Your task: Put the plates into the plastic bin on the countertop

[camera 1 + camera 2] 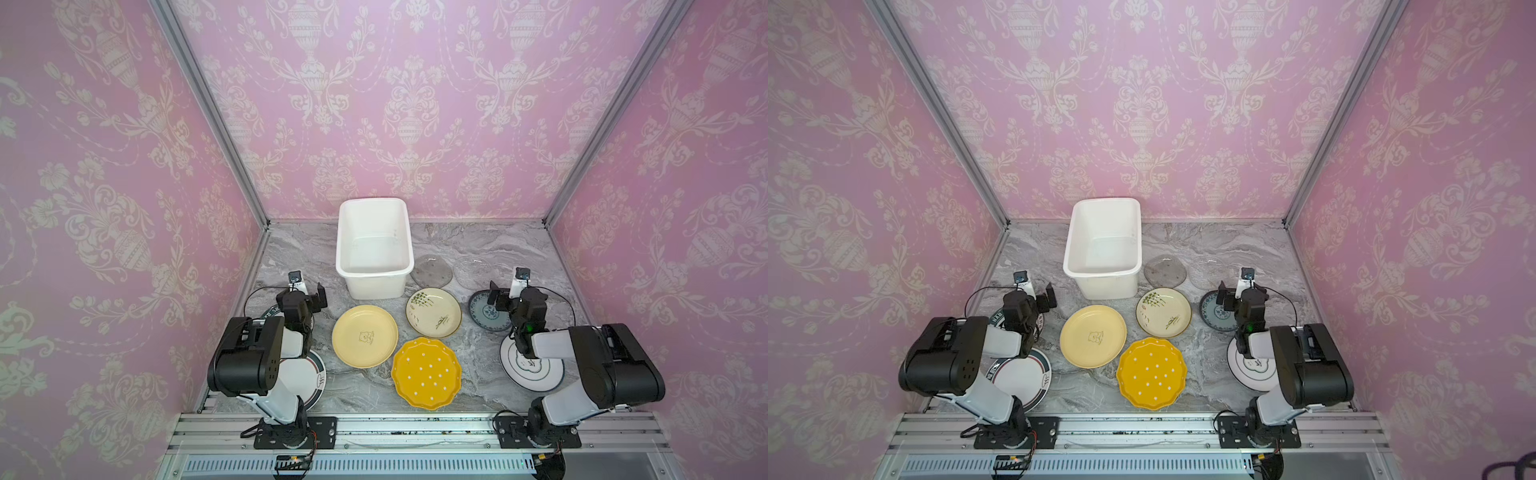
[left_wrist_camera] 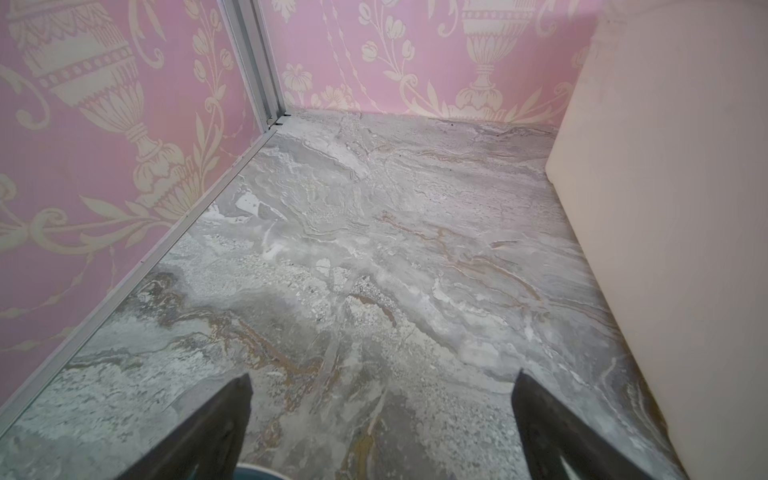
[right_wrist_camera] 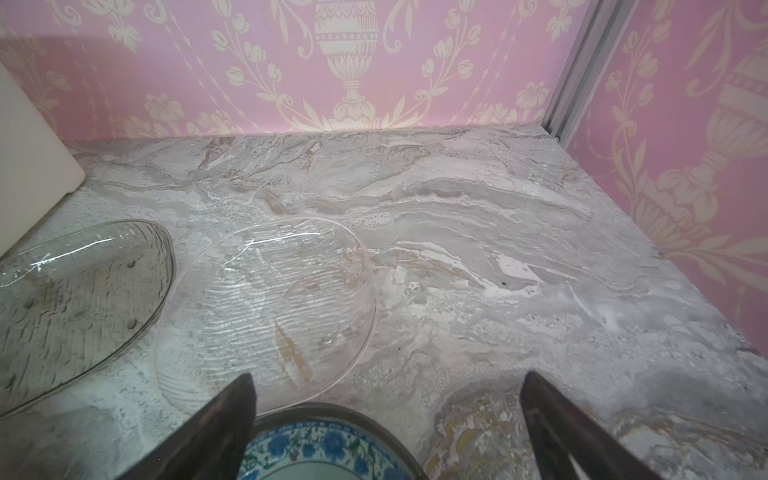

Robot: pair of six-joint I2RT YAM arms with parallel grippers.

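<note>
Plates (image 1: pixel 365 336) lie flat on the countertop (image 2: pixel 374 249), all outside the empty plastic bin (image 1: pixel 374 286), in front of it and to its right. Left gripper (image 2: pixel 382 372) and right gripper (image 3: pixel 388 374) hover spread, holding nothing. First pick apparently pending: work a finger under a rim, then clear the bin's tall wall. Left of the bin is open room.

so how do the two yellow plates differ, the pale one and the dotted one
The pale yellow plate has a smooth round rim; the dotted yellow plate has a scalloped one. The pale one bears a small line drawing in its middle, the dotted one white dots on deeper yellow. The pale one lies nearer the plastic bin than the dotted one. Both lie flat on the countertop, outside the bin.
</note>
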